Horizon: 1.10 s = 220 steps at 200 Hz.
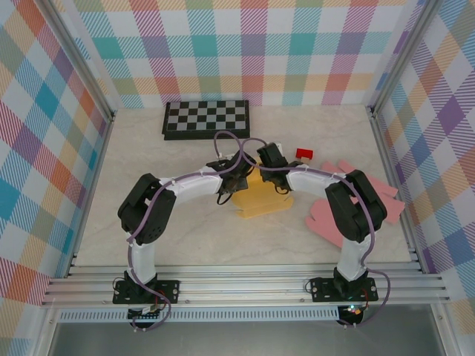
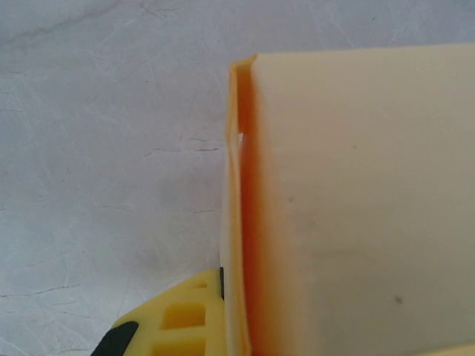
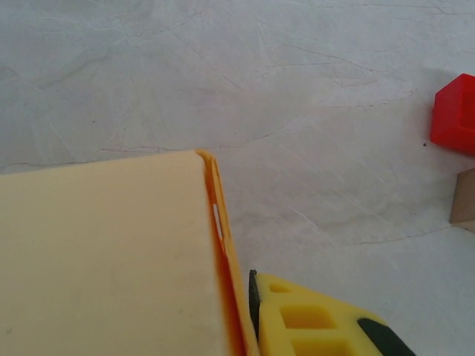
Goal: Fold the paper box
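Observation:
The pale yellow paper box (image 1: 256, 200) lies at the middle of the table, with both arms meeting over its far edge. In the left wrist view a side wall of the box (image 2: 241, 185) stands folded up beside a wide flat panel. My left gripper (image 1: 236, 180) is shut on that wall, its yellow finger (image 2: 182, 319) pressed against the outside. In the right wrist view the opposite wall of the box (image 3: 223, 237) stands up too. My right gripper (image 1: 261, 172) has one yellow finger (image 3: 312, 322) close beside that wall. Its other finger is hidden behind the panel.
A black-and-white chessboard (image 1: 206, 119) lies at the back. A small red block (image 1: 304, 153) sits right of the grippers, seen also as the red block (image 3: 454, 113). Pink glove shapes (image 1: 349, 208) lie at the right. Plaid walls enclose the table.

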Motion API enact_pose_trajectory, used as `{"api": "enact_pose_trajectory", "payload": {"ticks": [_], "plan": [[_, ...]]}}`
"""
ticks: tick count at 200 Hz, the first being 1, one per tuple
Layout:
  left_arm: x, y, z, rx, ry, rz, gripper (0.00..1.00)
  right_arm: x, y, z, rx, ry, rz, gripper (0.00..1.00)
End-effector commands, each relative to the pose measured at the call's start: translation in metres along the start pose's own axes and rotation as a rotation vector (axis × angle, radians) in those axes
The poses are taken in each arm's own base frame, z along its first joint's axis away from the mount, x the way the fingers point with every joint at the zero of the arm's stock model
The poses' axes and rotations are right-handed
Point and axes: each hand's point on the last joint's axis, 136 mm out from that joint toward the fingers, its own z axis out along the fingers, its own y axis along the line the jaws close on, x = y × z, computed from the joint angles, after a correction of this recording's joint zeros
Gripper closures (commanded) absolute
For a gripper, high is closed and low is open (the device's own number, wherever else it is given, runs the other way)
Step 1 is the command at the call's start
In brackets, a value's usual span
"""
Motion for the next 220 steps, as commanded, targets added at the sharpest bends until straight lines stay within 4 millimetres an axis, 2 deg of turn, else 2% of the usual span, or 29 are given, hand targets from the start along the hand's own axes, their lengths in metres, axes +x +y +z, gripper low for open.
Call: {"api": "enact_pose_trajectory", "payload": {"ticks": [1,22,36,53,79,131,152,171,193,220], "plan": [[0.011,0.027,0.008,-0.090,0.069,-0.010,1.00,0.013,-0.035,-0.002,0.103,0.047,0.000,0.84],[0.012,0.027,0.009,-0.087,0.075,-0.015,1.00,0.013,-0.029,-0.001,0.066,0.057,-0.022,0.81],[0.011,0.028,0.009,-0.090,0.075,-0.012,1.00,0.011,-0.015,-0.005,-0.028,0.051,-0.034,0.70],[0.011,0.031,0.011,-0.101,0.079,-0.003,1.00,0.006,-0.003,-0.016,-0.155,0.038,-0.013,0.61],[0.013,0.035,0.014,-0.116,0.085,0.009,1.00,-0.005,0.000,-0.038,-0.261,0.010,0.016,0.53],[0.014,0.037,0.018,-0.129,0.087,0.020,1.00,-0.023,0.017,-0.089,-0.442,-0.034,-0.056,0.46],[0.013,0.036,0.018,-0.121,0.079,0.035,1.00,-0.032,0.012,-0.101,-0.467,-0.049,-0.061,0.45],[0.012,0.036,0.018,-0.118,0.075,0.047,1.00,-0.034,0.000,-0.098,-0.466,-0.031,-0.074,0.46],[0.011,0.039,0.016,-0.130,0.074,0.048,1.00,-0.018,-0.004,-0.085,-0.432,0.000,-0.152,0.47],[0.013,0.042,0.018,-0.151,0.087,0.044,1.00,-0.003,-0.007,-0.066,-0.402,0.002,-0.115,0.47]]}}
